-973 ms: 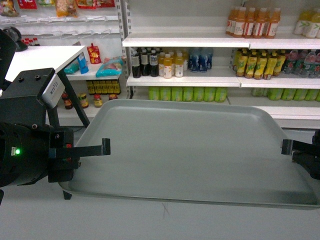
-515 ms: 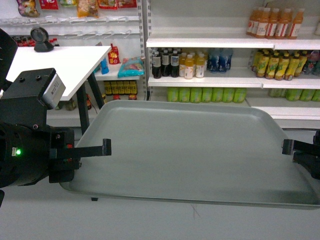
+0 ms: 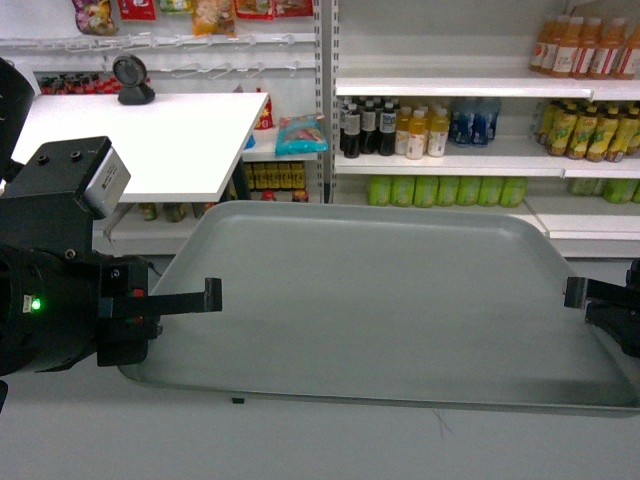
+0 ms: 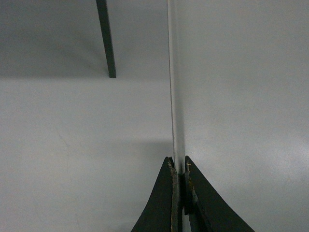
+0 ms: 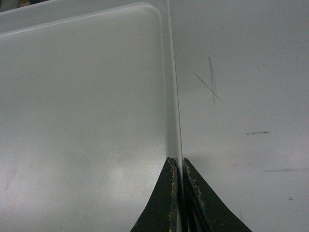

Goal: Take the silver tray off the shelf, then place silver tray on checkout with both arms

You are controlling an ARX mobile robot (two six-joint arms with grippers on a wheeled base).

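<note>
While both sets of jaws stay pinched narrow on opposite rims of the silver tray (image 3: 380, 300), held level between them off the shelf (image 3: 440, 88); next, carry it over the checkout tabletop (image 3: 140, 140) and lower evenly.

Even bright light, slight blur

Grey-green silver tray (image 3: 380, 300), black tools, white checkout (image 3: 150, 130), yellow bottles (image 3: 420, 135).

Your left arm (image 3: 55, 275): bulky matte black housing, lit green LED, grey labelled block on top, small screws. Your grippers' fingers (image 4: 166, 203): thin, black, edges scuffed pale.
</note>
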